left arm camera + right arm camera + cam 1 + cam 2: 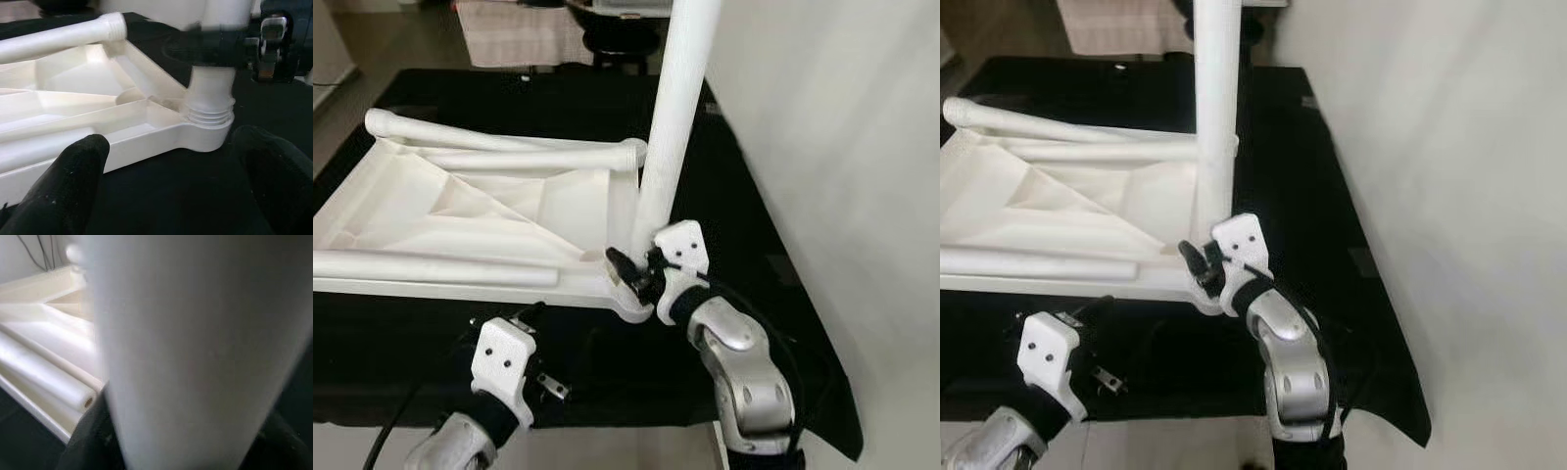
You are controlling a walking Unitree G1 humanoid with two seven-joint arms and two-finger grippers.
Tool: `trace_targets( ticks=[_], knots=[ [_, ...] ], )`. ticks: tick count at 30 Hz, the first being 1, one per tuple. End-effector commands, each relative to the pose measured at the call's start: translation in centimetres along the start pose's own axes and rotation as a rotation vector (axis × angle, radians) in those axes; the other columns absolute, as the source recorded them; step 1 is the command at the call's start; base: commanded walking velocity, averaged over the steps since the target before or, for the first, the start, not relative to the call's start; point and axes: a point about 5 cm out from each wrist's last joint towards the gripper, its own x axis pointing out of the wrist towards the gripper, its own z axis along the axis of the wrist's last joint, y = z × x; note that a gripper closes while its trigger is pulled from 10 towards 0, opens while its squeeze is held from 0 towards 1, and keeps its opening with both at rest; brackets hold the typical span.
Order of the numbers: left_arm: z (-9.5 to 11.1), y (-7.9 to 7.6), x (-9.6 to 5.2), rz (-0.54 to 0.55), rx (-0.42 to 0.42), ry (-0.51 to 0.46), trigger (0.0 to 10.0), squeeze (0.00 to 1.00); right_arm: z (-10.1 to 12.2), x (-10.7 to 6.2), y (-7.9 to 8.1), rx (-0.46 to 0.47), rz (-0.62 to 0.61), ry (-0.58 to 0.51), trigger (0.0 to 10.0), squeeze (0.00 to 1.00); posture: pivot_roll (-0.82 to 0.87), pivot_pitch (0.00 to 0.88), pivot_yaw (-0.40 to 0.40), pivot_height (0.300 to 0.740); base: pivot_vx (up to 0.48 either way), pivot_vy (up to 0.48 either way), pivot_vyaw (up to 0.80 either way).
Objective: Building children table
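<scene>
A white plastic tabletop [460, 211] lies upside down on a black cloth. One white leg [677, 108] stands upright in the near right corner socket [208, 129]. My right gripper [641, 269] is shut on the base of this leg, just above the socket; its black fingers [215, 46] wrap the leg. My left gripper [166, 196] hovers low over the cloth in front of the tabletop's near edge. It is open and holds nothing. Three loose legs lie on the tabletop: one along the front [431, 266], two at the back [509, 147].
A white wall [842, 147] runs close along the right side. The black cloth [754, 225] covers the low surface and hangs over its near right corner. A striped rug [519, 34] and a black stand base [622, 39] lie beyond the far edge.
</scene>
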Motion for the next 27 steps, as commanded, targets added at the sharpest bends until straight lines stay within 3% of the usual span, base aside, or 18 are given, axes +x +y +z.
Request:
trace_targets(
  ticks=[1,4,6,8,9,14,17,20,22,23,24,25,27],
  knots=[
    [-0.4,0.2,-0.1,0.023,0.003,0.012,10.0,0.00,-1.1,0.0,0.0,0.060,0.019,0.061,10.0,1.00,-0.01,0.193,-0.067,0.740,0.000,0.000,0.00],
    [-0.4,0.2,0.1,0.015,-0.001,0.010,10.0,0.00,0.0,0.4,0.1,0.097,0.107,0.000,10.0,1.00,-0.01,0.192,-0.062,0.740,0.000,0.000,0.00],
    [-0.5,0.1,0.2,0.005,-0.005,0.009,10.0,0.00,1.1,0.9,-0.4,0.042,0.292,-0.056,10.0,1.00,0.00,0.195,-0.054,0.740,0.000,0.000,0.00],
    [-0.5,0.1,0.2,0.001,-0.007,0.008,10.0,0.00,1.3,1.2,-0.9,-0.013,0.366,-0.065,10.0,0.99,0.00,0.196,-0.054,0.740,0.000,0.000,0.00],
    [-0.4,-0.1,0.1,-0.004,-0.010,0.007,10.0,0.00,1.8,1.6,-1.9,-0.096,0.482,-0.071,10.0,0.00,0.00,0.208,-0.055,0.740,0.000,0.000,0.00],
    [-0.1,-0.4,-0.2,-0.008,-0.012,0.005,10.0,0.00,2.7,2.2,-2.8,-0.205,0.654,-0.052,10.0,0.00,0.02,0.229,-0.058,0.740,0.000,0.000,0.00],
    [0.0,-0.6,-0.4,-0.008,-0.012,0.006,10.0,0.00,3.1,2.7,-3.3,-0.246,0.696,-0.034,10.0,0.00,0.03,0.251,-0.059,0.740,0.000,0.000,0.00],
    [0.1,-0.7,-0.6,-0.008,-0.011,0.008,10.0,0.00,3.5,3.1,-3.4,-0.244,0.731,-0.035,10.0,0.00,0.04,0.261,-0.056,0.740,0.000,0.000,0.00],
    [0.3,-1.0,-1.1,-0.015,-0.013,0.018,10.0,0.00,4.6,3.8,-3.9,-0.208,0.850,-0.047,10.0,0.00,0.05,0.284,-0.051,0.740,0.000,0.000,0.00],
    [0.3,-1.1,-1.2,-0.018,-0.014,0.021,10.0,0.00,4.7,3.9,-3.9,-0.198,0.873,-0.049,7.4,0.00,0.05,0.286,-0.050,0.740,0.000,0.000,0.00],
    [0.3,-1.1,-1.3,-0.019,-0.015,0.022,10.0,0.00,4.7,4.0,-4.0,-0.193,0.885,-0.050,7.4,0.00,0.05,0.286,-0.050,0.740,0.000,0.000,0.00],
    [0.4,-1.2,-1.4,-0.021,-0.016,0.025,10.0,0.00,4.7,4.0,-4.1,-0.188,0.919,-0.049,0.0,0.00,0.06,0.296,-0.048,0.740,0.000,0.000,0.00],
    [0.4,-1.3,-1.6,-0.023,-0.017,0.028,10.0,0.00,4.6,4.0,-4.2,-0.190,0.973,-0.043,0.0,0.00,0.06,0.303,-0.049,0.740,0.000,0.000,0.00]
  ],
)
